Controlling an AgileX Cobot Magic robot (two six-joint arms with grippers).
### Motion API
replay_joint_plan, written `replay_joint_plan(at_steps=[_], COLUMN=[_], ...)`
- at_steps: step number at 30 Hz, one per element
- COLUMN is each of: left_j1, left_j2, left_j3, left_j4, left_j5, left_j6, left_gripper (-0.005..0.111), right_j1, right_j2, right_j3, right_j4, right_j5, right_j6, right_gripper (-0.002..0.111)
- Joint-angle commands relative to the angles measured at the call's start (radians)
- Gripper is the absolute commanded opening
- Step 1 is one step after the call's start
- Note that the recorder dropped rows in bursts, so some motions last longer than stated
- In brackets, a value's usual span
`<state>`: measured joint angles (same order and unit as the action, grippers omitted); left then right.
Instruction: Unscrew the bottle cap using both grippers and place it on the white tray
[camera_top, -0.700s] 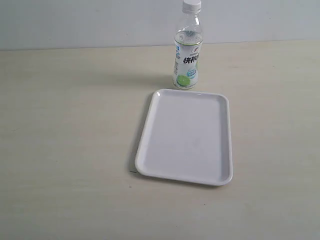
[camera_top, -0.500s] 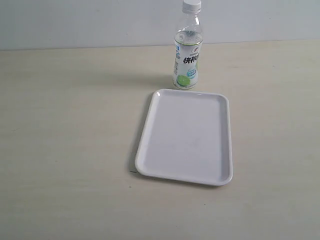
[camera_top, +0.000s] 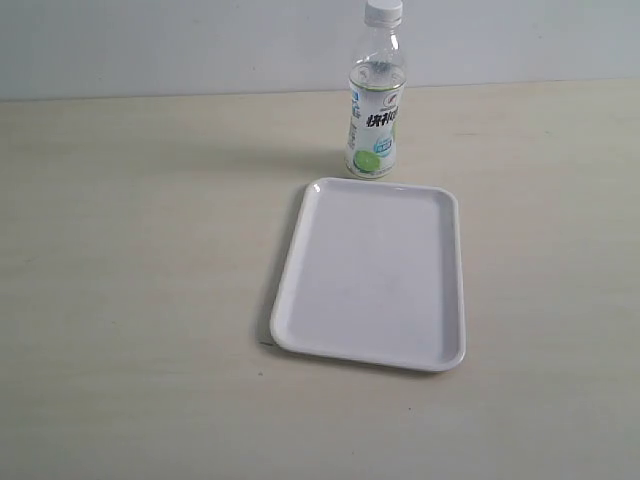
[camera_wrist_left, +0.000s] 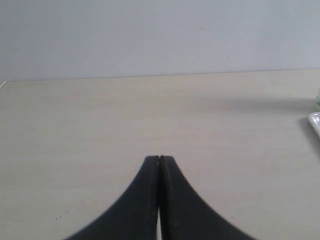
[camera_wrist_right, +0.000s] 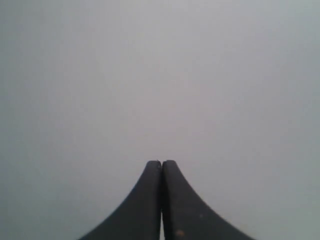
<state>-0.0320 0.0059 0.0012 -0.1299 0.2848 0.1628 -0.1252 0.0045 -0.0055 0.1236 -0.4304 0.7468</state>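
The clear bottle (camera_top: 375, 125) with the lime label stands upright at the back of the table, its white cap (camera_top: 383, 11) screwed on top. Just in front of it lies the white tray (camera_top: 372, 272), with nothing on it. Neither gripper shows in the exterior view. In the left wrist view my left gripper (camera_wrist_left: 159, 159) is shut with nothing in it, well above bare table; the tray's corner (camera_wrist_left: 315, 121) shows at the frame edge. In the right wrist view my right gripper (camera_wrist_right: 161, 163) is shut with nothing in it, facing only a plain grey wall.
The pale wooden table (camera_top: 140, 280) spreads wide to the left and right of the tray. A grey wall (camera_top: 180, 45) runs along the table's far edge, close behind the bottle.
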Motion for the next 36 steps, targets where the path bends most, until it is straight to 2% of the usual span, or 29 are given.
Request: replay_joint_plan(at_steps=[1,3,5,7,9,12,14,21,27,33,36], left_j1=[-0.006,-0.006,-0.006,-0.006,-0.006,-0.006,-0.006,-0.006,-0.006,-0.006,-0.006], left_j2=[-0.006,-0.006,-0.006,-0.006,-0.006,-0.006,-0.006,-0.006,-0.006,-0.006,-0.006], left_j3=[-0.001,-0.001,-0.001,-0.001,-0.001,-0.001,-0.001,-0.001,-0.001,-0.001,-0.001], left_j4=[-0.007,-0.007,-0.007,-0.007,-0.007,-0.007,-0.007,-0.007,-0.007,-0.007,-0.007], left_j5=[-0.010,-0.010,-0.010,-0.010,-0.010,-0.010,-0.010,-0.010,-0.010,-0.010,-0.010], left_j6=[-0.003,-0.003,-0.003,-0.003,-0.003,-0.003,-0.003,-0.003,-0.003,-0.003,-0.003], left_gripper=[0.000,0.000,0.000,0.000,0.000,0.000,0.000,0.000,0.000,0.000,0.000], right_j1=[0.001,0.001,0.001,0.001,0.001,0.001,0.001,0.001,-0.060,-0.150,-0.167], right_j2=[-0.005,-0.005,0.034,0.124,0.300,0.476,0.616,1.004,1.255,1.455,1.546], right_j3=[-0.020,-0.112,-0.199,-0.286,-0.419,-0.521,-0.580,-0.785,-0.908,-1.066,-1.114], right_j4=[0.054,0.280,0.391,0.398,0.375,0.371,0.339,0.336,0.308,0.096,0.029], right_j5=[-0.104,-0.047,0.093,0.217,0.266,0.165,0.164,0.484,0.618,0.932,1.059], right_j6=[0.054,-0.083,-0.265,-0.425,-0.638,-0.727,-0.773,-1.141,-1.191,-1.000,-0.972], right_gripper=[0.000,0.000,0.000,0.000,0.000,0.000,0.000,0.000,0.000,0.000,0.000])
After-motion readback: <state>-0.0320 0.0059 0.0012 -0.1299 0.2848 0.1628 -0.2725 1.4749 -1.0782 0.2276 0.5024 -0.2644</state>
